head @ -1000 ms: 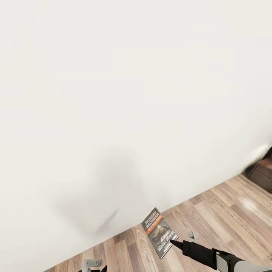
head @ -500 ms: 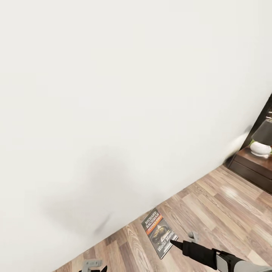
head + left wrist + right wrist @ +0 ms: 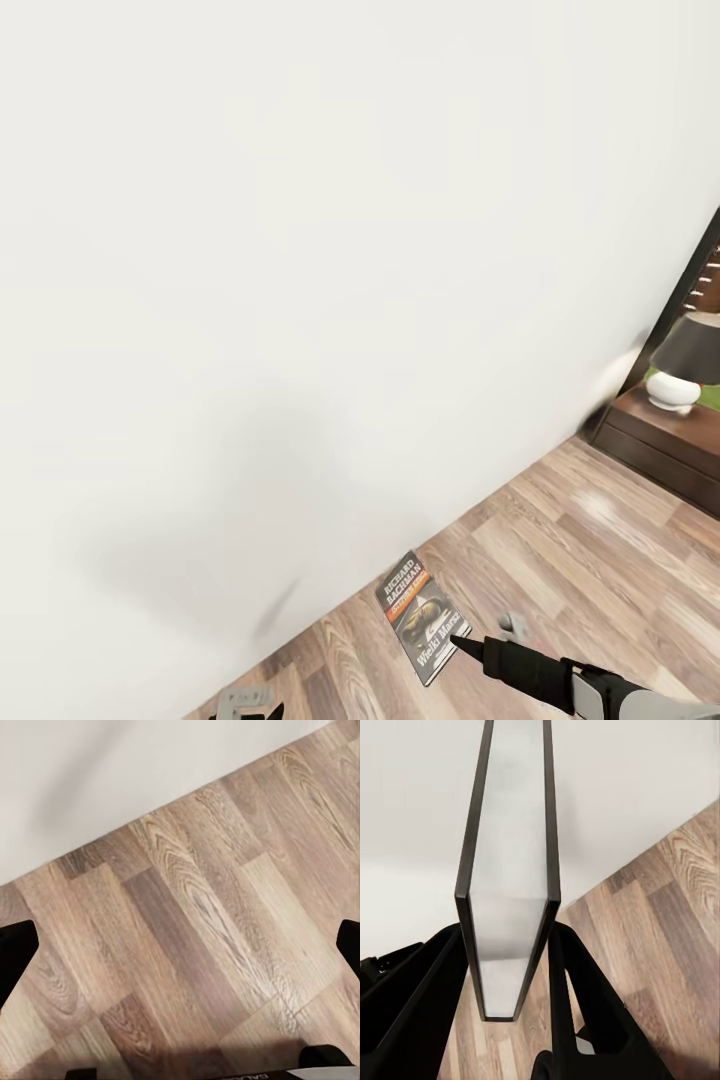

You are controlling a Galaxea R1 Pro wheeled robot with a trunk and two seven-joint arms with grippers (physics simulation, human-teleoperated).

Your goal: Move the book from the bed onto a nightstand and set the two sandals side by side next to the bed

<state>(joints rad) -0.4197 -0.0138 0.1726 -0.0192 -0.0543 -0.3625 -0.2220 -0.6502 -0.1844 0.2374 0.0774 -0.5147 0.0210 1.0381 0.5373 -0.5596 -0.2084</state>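
Dark-covered book (image 3: 421, 617) is held clamped in the right gripper (image 3: 462, 642), above the plank floor (image 3: 600, 560) beside the wall. Versus earlier frames, the nightstand (image 3: 672, 440) with lamp (image 3: 684, 367) is brought further into view, probably by base rotation. Left gripper (image 3: 180, 945) fingers are spread, empty.

We see the thin dark paperback book (image 3: 420, 616), white "RICHARD BACHMAN" lettering and orange strip on its cover, tilted at lower centre, and a dark brown wooden nightstand (image 3: 665, 440) at right edge.
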